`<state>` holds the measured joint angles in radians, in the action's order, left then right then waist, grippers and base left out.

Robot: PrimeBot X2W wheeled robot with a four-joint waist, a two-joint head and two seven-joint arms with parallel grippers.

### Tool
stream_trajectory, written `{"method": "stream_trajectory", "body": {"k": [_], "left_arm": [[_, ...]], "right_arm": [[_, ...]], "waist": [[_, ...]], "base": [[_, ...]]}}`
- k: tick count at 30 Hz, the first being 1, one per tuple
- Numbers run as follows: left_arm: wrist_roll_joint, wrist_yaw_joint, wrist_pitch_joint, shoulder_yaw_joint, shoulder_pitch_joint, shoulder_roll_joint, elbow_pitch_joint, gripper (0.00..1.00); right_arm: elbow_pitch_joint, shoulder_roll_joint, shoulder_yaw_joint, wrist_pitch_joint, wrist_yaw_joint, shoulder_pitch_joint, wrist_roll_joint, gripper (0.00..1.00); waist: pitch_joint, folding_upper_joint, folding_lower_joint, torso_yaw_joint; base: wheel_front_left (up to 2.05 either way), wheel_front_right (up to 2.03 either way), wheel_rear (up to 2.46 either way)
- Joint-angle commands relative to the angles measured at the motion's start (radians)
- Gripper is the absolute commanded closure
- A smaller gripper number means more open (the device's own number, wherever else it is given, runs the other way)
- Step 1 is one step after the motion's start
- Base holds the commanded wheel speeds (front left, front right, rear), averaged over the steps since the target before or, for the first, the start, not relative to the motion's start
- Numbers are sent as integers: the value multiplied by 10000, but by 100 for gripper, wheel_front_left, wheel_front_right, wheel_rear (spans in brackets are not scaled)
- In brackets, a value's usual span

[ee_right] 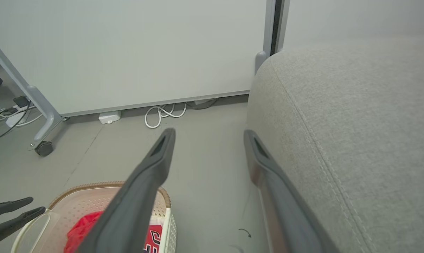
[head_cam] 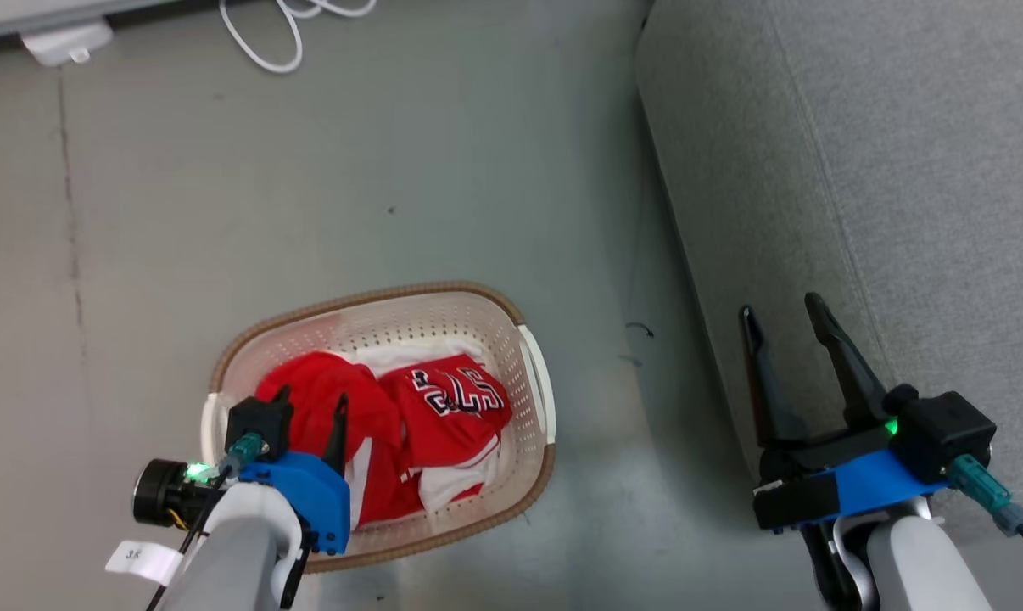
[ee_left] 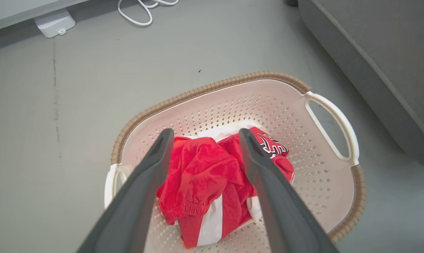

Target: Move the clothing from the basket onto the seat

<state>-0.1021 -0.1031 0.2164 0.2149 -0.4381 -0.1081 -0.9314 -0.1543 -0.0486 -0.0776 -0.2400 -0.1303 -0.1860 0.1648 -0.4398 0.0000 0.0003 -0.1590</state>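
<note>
In the head view the left gripper [head_cam: 312, 400] hangs over the near left part of the basket [head_cam: 376, 299]. Its jaws are parted, with nothing caught between them. The right gripper [head_cam: 779, 307] is well apart from it, just beside the front face of the seat [head_cam: 902, 170], jaws spread and empty. The one basket stands on the grey floor [head_cam: 393, 127] and has two white handles. In it lies the clothing [head_cam: 418, 424], two pieces: a plain red garment [head_cam: 325, 395] and a jersey [head_cam: 456, 399] with black-and-white lettering. A white cable [head_cam: 265, 47] and a white box [head_cam: 66, 42] lie at the far edge of the floor.

The left wrist view looks down between that gripper's two dark fingers [ee_left: 155, 165]. They are wide apart with the red heap between their tips; whether they touch the cloth I cannot tell. It brings out a white stripe [ee_left: 210, 225] and a ribbed hem on the plain garment, and one finger hides part of the lettering.

The right wrist view has its fingers open on bare floor, one close along the seat's side. It takes in the stitched seam [ee_right: 303, 116], a pale wall panel [ee_right: 127, 52], one castor [ee_right: 43, 148] and the other gripper's two fingertips over the basket's corner.
</note>
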Motion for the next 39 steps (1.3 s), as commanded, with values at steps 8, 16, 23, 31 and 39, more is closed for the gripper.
{"method": "stream_trajectory", "body": {"k": [8,16,23,31,39], "left_arm": [[417,-6,-379,464,-1368,-481,-1347,0],[783,408,-778,831,-2212,-840,-2140,0],[818,1017,-1156,881,-2687,-950,-2745,0],[675,1130,-1605,938,-2919,-979,-3119,100],[489,938,-1431,1012,-3034,-851,-3254,100]], "right_arm": [[-105,-30,-611,-229,-6,-776,509,0],[37,-29,-848,-261,-6,-995,917,0],[184,-29,-1002,-263,-6,-1035,1106,0],[203,-29,-1064,-265,-6,-1059,1155,0],[109,-29,-1089,-265,-6,-1102,1124,0]], "waist": [[-2273,0,-3,-990],[-3059,0,-3,-1387],[-3380,0,-3,-1508],[-3486,0,-3,-1517],[-3297,0,-3,-1438]], "base": [[0,0,0],[0,0,0],[0,0,0],[0,0,0],[0,0,0]]}}
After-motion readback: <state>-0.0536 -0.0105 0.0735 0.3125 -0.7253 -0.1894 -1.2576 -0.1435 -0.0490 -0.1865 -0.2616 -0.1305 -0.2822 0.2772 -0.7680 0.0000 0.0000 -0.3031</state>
